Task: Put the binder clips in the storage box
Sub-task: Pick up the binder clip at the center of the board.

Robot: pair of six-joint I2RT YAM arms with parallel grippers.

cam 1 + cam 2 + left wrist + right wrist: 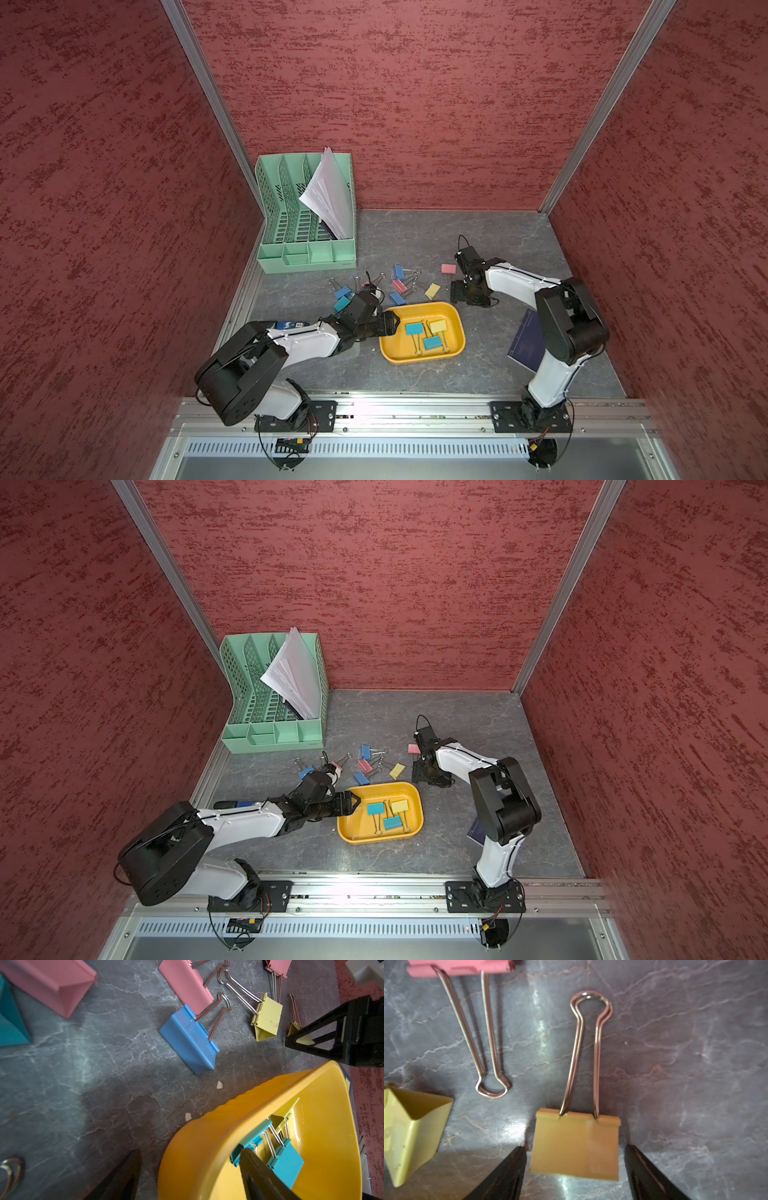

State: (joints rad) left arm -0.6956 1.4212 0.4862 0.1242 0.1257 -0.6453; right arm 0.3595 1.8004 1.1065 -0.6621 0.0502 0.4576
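Observation:
The yellow-orange storage box (457, 330) (418, 812) holds two teal binder clips (414, 329) (432, 343) and a yellow one (438, 326). Several more binder clips lie behind it, among them blue (399, 271), pink (400, 285) and yellow (432, 291). My left gripper (390, 322) (191, 1176) is open astride the box's left wall (259, 1095), one finger inside and one outside. My right gripper (459, 291) (575, 1167) points down at the table, open. A yellow clip (575, 1142) lies flat between its fingers with a narrow gap on each side. The top views hide that clip.
A mint-green file organizer (307, 216) with papers stands at the back left. A dark blue booklet (525, 345) lies under the right arm. A blue-and-black stapler (291, 323) shows beside the left arm. A pink clip (458, 968) and another yellow clip (411, 1132) lie close to the right gripper.

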